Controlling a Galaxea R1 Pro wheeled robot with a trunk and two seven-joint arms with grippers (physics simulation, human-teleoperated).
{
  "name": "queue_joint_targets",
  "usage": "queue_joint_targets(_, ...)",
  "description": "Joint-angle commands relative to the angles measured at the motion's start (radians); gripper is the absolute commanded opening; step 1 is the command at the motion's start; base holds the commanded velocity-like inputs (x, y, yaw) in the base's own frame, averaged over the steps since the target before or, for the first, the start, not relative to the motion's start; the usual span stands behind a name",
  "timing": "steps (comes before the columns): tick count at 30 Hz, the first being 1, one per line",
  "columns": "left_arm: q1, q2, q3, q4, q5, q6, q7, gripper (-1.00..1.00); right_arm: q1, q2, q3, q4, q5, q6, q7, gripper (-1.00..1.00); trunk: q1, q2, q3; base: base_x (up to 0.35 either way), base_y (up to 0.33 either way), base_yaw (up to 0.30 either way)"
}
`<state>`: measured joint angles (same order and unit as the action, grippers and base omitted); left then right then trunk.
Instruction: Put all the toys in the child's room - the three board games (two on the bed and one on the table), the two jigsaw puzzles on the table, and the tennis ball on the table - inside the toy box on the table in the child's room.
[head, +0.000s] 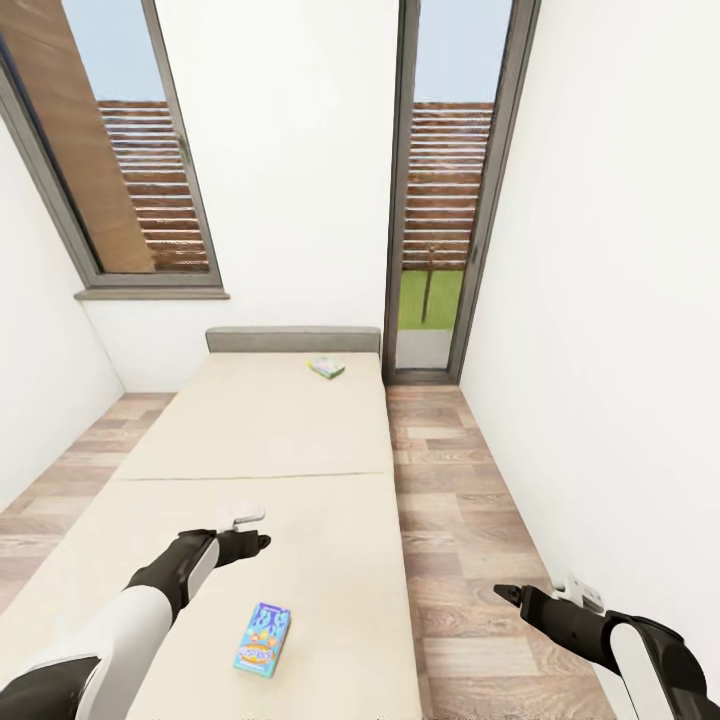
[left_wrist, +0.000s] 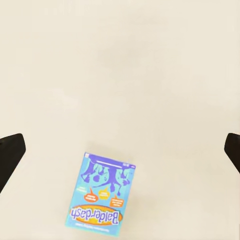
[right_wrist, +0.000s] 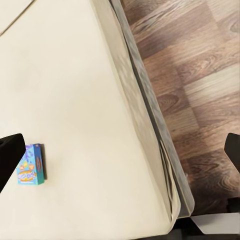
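Note:
A blue board game box (head: 262, 640) lies flat on the cream bed (head: 300, 450), near its foot end. The same box shows in the left wrist view as the blue "Balderdash" box (left_wrist: 102, 195) and in the right wrist view (right_wrist: 31, 171). A second, green and yellow board game (head: 326, 367) lies close to the grey headboard. My left gripper (head: 250, 530) hovers above the mattress, a little beyond the blue box, open (left_wrist: 120, 150) and holding nothing. My right gripper (head: 512, 595) hangs over the wooden floor beside the bed, open (right_wrist: 120, 150) and holding nothing.
The bed's right edge (right_wrist: 150, 130) borders a strip of wooden floor (head: 470, 520) along the white right wall. A tall glass door (head: 440, 250) stands behind the bed's head end, and a window (head: 130, 180) sits at the upper left.

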<state>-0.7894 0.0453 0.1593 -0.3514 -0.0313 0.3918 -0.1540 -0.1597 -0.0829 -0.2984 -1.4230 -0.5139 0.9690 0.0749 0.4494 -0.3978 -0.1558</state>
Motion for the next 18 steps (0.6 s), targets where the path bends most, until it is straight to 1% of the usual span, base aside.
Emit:
queue_joint_targets(1,-0.001,0.0,0.007,-0.004,-0.003,0.007,-0.005,1.0,-0.001,0.0,-0.002,0.0,0.006,0.005,0.007,1.0,0.001,-0.002,-0.004,0.0,0.0,0.0)
queue_joint_targets(3,-0.002,0.0,0.007,-0.009,-0.002,0.008,0.0,1.0,-0.002,0.0,-0.002,0.003,0.006,0.005,0.006,1.0,0.001,-0.002,-0.007,0.0,0.0,0.0)
queue_joint_targets(6,-0.02,0.0,0.008,-0.02,0.001,0.02,0.022,1.0,-0.003,-0.001,-0.002,0.012,0.006,0.005,0.005,1.0,0.001,-0.002,-0.012,0.0,0.0,0.0)
queue_joint_targets(9,-0.059,0.001,0.009,-0.026,0.005,0.049,0.066,1.0,-0.004,-0.01,-0.002,0.019,0.006,0.004,0.004,1.0,0.001,-0.002,-0.017,0.0,0.0,0.0)
queue_joint_targets(12,-0.076,0.001,0.01,-0.028,0.008,0.061,0.104,1.0,-0.004,-0.019,-0.002,0.022,0.005,0.004,0.004,1.0,0.001,-0.002,-0.022,0.0,0.0,0.0)
queue_joint_targets(16,-0.085,-0.001,0.012,-0.029,0.011,0.065,0.134,1.0,-0.004,-0.024,-0.002,0.03,0.005,0.004,0.004,1.0,0.001,-0.002,-0.028,0.0,0.0,0.0)
queue_joint_targets(18,-0.086,-0.002,0.013,-0.029,0.011,0.063,0.138,1.0,-0.004,-0.025,-0.002,0.033,0.005,0.003,0.004,1.0,0.001,-0.002,-0.031,0.0,0.0,0.0)
